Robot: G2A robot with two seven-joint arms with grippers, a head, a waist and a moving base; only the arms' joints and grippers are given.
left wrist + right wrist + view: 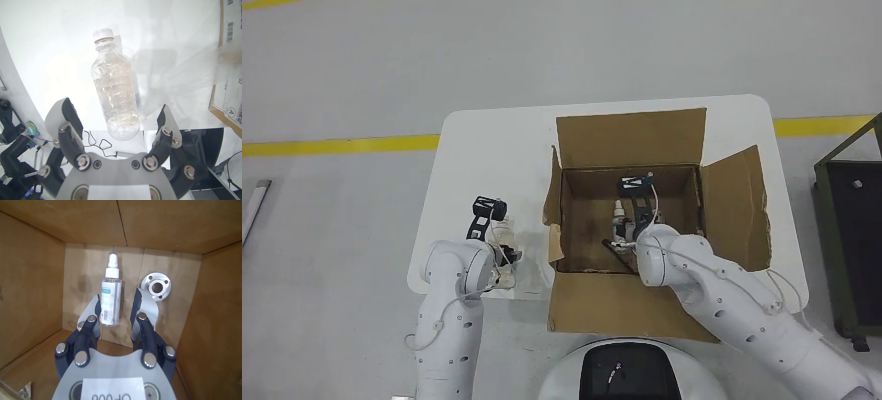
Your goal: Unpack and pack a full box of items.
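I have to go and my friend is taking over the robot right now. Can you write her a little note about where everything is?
Left tool: open, over the water bottle, not gripping it.
Right tool: open, down inside the box, with the spray bottle between its fingers, not clamped.
Things: the water bottle lies on the white table beside the box. The spray bottle and metal flange lie on the box floor.
Done: the water bottle looks unpacked.
Left: take out the spray bottle and flange, then pack everything back.

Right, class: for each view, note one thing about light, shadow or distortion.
Left wrist view: the white table glares, the clear bottle casts a grey shadow, the table's edge bows. Right wrist view: the box is dim, the metal flange gleams. Top view: even light.
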